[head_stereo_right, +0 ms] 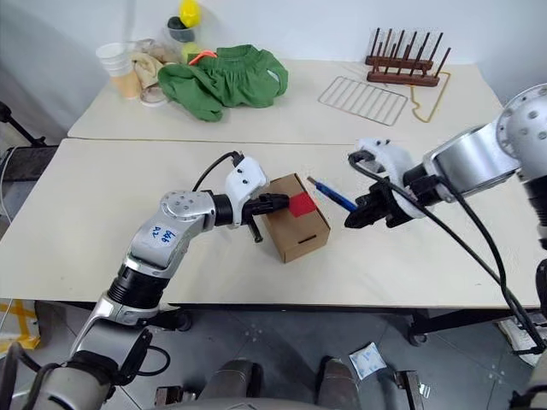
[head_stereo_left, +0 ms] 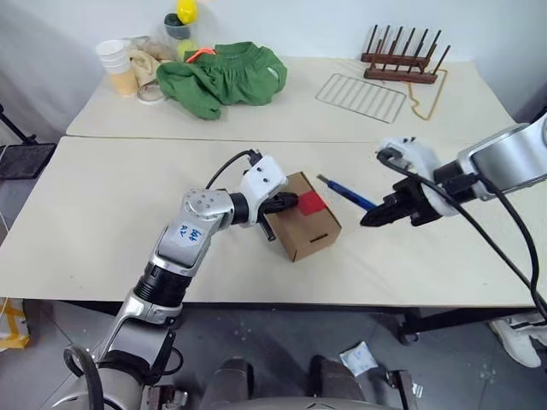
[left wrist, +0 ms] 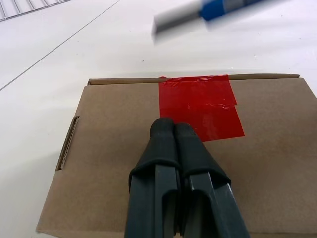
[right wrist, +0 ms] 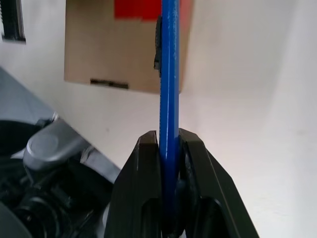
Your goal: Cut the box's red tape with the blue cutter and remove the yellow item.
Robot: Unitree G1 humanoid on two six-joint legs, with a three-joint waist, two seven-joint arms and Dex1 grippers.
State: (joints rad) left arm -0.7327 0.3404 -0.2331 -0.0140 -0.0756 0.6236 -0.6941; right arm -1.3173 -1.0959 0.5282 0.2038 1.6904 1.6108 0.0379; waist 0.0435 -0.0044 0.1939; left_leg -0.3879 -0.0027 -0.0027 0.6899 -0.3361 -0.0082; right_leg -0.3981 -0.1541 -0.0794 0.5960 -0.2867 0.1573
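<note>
Right gripper (head_stereo_right: 355,220): clamped on the blue cutter (head_stereo_left: 346,193), both fingers (right wrist: 141,173) pinching the shaft near its rear end. Shaft projecting out past the fingertips, up and toward the box (head_stereo_left: 301,227); forward tip near the box's far right corner, apart from the cardboard, raised off the table (head_stereo_left: 102,222). Held this way, in all likelihood, to leave the working end free and aimed at the tape. In the right wrist view, cutter lined up with the red patch.

Left gripper (head_stereo_left: 285,203): fingers (left wrist: 163,144) pressed together, nothing between them, tips resting on the box lid at the near edge of the red tape (head_stereo_left: 312,202). Probable purpose: pinning the carton so it cannot slide under the blade. Placement just short of the tape, keeping the strip itself open to the cutter.

Box: closed, upright on the near table between the two grippers, turned at an angle. Red tape: square patch, intact, folded over the lid's far edge, touching the left fingertips, near but apart from the cutter tip. Judged stage: cut not yet begun.

Yellow item: presumably sealed inside the box.

Surroundings, far table: green cloth (head_stereo_left: 224,77), wire rack (head_stereo_left: 361,96), wooden peg stand (head_stereo_left: 403,58), cups (head_stereo_left: 115,60).
</note>
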